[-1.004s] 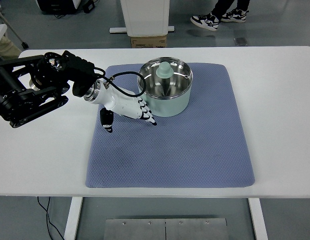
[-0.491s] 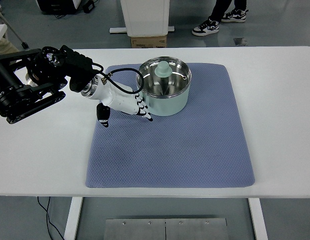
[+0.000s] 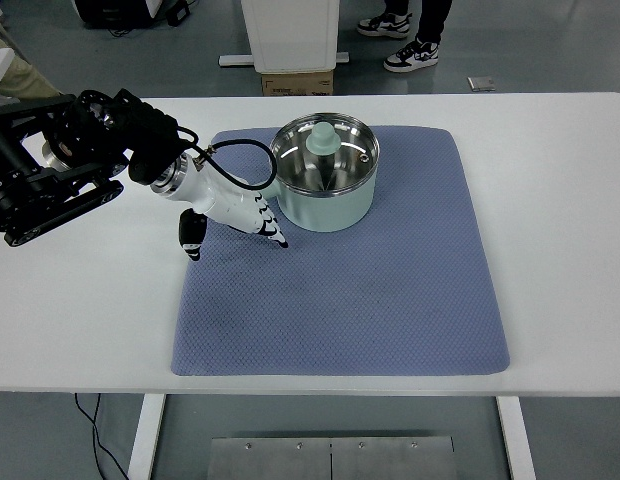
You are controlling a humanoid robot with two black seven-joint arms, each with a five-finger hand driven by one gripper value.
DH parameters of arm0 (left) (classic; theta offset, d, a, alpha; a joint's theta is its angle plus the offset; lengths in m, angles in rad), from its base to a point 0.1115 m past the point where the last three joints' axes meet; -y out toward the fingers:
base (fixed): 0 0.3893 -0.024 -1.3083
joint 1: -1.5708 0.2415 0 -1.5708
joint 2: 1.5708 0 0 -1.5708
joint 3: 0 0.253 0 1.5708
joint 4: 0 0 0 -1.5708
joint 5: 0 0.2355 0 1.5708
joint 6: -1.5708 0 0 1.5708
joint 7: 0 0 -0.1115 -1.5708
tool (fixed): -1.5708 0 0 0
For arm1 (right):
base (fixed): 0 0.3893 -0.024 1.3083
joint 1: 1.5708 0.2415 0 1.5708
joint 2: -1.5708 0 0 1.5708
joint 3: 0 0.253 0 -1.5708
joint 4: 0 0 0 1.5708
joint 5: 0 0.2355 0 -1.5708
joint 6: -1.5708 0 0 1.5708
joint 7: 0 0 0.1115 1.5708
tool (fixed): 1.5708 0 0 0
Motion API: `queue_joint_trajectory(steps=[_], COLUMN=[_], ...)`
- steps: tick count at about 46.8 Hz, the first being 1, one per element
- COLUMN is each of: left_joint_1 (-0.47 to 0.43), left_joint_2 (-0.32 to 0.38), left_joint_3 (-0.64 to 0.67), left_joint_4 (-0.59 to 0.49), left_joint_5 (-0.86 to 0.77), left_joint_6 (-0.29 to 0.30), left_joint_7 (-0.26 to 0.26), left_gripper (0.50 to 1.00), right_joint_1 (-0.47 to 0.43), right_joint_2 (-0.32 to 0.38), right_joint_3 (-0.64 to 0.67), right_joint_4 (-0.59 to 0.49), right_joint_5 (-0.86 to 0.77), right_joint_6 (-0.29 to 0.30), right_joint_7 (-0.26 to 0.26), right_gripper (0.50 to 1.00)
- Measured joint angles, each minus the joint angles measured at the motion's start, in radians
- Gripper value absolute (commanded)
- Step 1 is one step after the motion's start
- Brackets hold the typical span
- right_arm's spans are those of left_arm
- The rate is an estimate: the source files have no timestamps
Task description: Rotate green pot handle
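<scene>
Left hand beside green pot on blue mat, white table.
White table [image 3: 550, 200] carries blue mat [image 3: 390, 300]; green pot [image 3: 325, 185] sits upright near the middle of mat's far edge, mouth up. Left hand [image 3: 235, 208] just left of pot wall, fingers [image 3: 273, 228] loosely extended downward, holding nothing; touching or not, cannot tell. Pot handle looks to poke out leftward behind the hand, mostly hidden, so long axis unclear. Risk: a sideways push slides or tips the pot instead of turning it; the cable could snag.
</scene>
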Motion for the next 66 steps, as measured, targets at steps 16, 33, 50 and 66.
queue_joint_trajectory(steps=[16, 33, 50, 66], left_joint_1=[-0.003, -0.008, -0.009, -0.01], left_joint_2=[0.0, 0.0, 0.0, 0.0], left_joint_3=[-0.003, -0.003, -0.003, -0.003], left_joint_4=[0.037, 0.075, 0.085, 0.104], left_joint_5=[0.094, 0.141, 0.161, 0.205], left_joint_6=[0.003, 0.01, 0.013, 0.041], left_joint_7=[0.0, 0.0, 0.0, 0.0], left_gripper=[1.0, 1.0, 1.0, 1.0], right_joint_1=[0.0, 0.0, 0.0, -0.001], right_joint_2=[0.0, 0.0, 0.0, 0.0], right_joint_3=[0.0, 0.0, 0.0, 0.0], right_joint_4=[0.0, 0.0, 0.0, 0.0], right_joint_5=[0.0, 0.0, 0.0, 0.0], right_joint_6=[0.0, 0.0, 0.0, -0.001], right_joint_7=[0.0, 0.0, 0.0, 0.0], right_gripper=[1.0, 1.0, 1.0, 1.0])
